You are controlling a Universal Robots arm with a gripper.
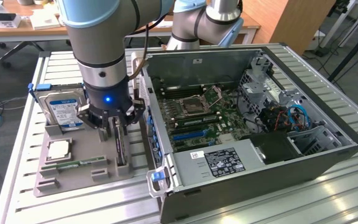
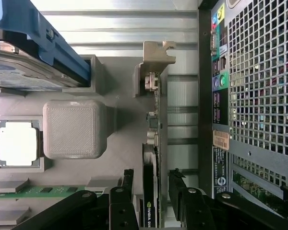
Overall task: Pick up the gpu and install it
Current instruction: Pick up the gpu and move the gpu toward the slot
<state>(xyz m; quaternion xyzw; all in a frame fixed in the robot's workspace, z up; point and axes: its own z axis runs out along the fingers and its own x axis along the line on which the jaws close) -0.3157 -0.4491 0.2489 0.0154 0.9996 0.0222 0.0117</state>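
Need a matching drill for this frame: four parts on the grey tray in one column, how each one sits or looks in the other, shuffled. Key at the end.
Things:
1. gpu
2. hard drive
3. processor chip
4. memory stick

States:
A. lies flat, pale square face up
B. propped up, blue label showing
C. stands on edge between the fingers of the open tool, with a gap on each side
D. narrow and green, next to the processor chip

Pairs: 1-C, 2-B, 3-A, 4-D
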